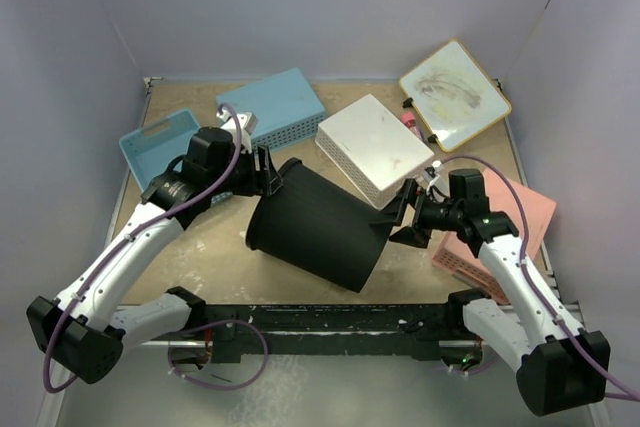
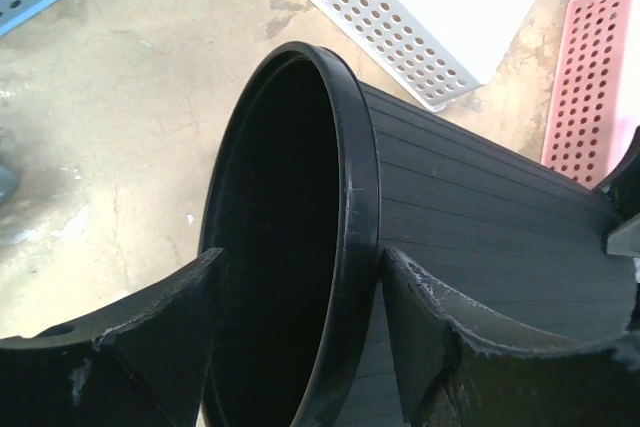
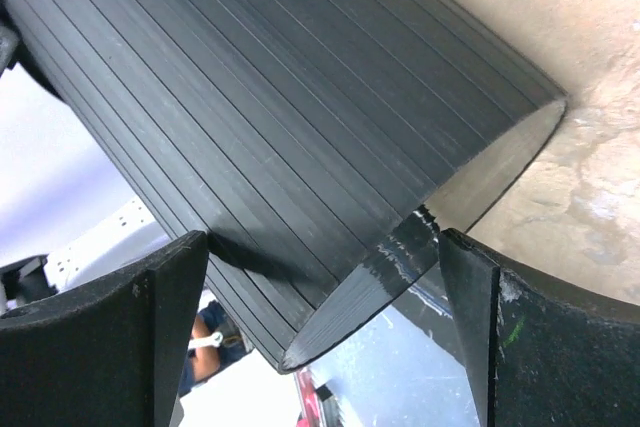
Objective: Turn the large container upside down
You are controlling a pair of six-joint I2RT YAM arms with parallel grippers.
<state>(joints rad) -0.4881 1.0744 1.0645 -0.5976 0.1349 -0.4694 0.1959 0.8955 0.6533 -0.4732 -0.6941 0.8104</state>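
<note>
Left tool point(image 1: 268, 173): jaws partly apart and straddling the rim point(image 2: 358, 197) of the large container point(image 1: 320, 227), one finger inside the mouth and one outside against the wall. There is a clear gap on the inner side, so it is not clamped.

The large container lies on its side at mid-worktop point(image 1: 200, 247), between the two arms. Its long axis runs left to right, skewed a little so the left end sits farther from the bases. The open mouth faces the left tool and the glossy flat base point(image 3: 400, 267) faces the right.

Right tool point(image 1: 402, 215): jaws wide, with the edge of the base standing between them. Neither finger pinches it, and nothing is held.

Judgement: each arm is at its own end, so neither is nearer overall. The turn depends on the mouth being on the left. The base end must rise and swing over until the mouth meets the worktop, so the lift falls to the right arm while the left steadies the rim as pivot. Not yet inverted.
</note>
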